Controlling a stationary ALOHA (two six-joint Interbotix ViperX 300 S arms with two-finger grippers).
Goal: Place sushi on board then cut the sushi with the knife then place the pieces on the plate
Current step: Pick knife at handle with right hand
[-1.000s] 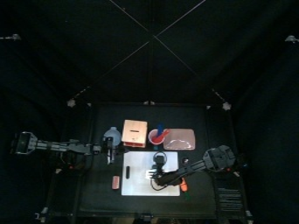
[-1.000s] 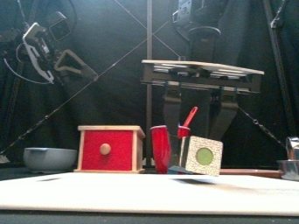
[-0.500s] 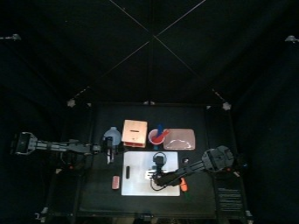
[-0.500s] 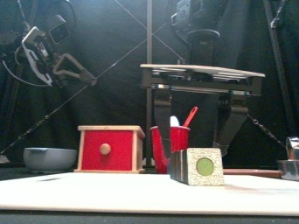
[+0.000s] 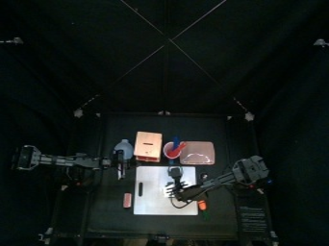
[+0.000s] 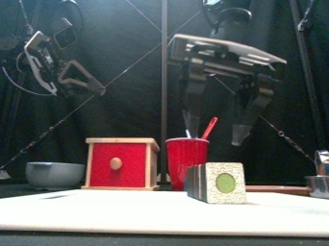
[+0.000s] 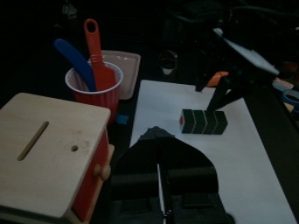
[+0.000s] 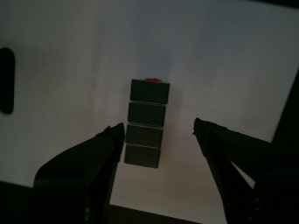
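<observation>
The sushi roll, dark green blocks with a pale speckled end, lies on the white cutting board by itself. It also shows on the board as the roll. My right gripper hangs open above it, well clear of it. Its fingers stand apart on either side of the roll. A red cup with a blue knife and a red knife stands behind. The pink tray lies at the back right. My left gripper hovers shut by the wooden box.
The wooden box with a red drawer front stands left of the cup. A blue-grey bowl sits further left. A small red toy lies on the table left of the board.
The right gripper set the tilted roll down on the board, let go of it and rose straight up. The left arm has barely moved.
</observation>
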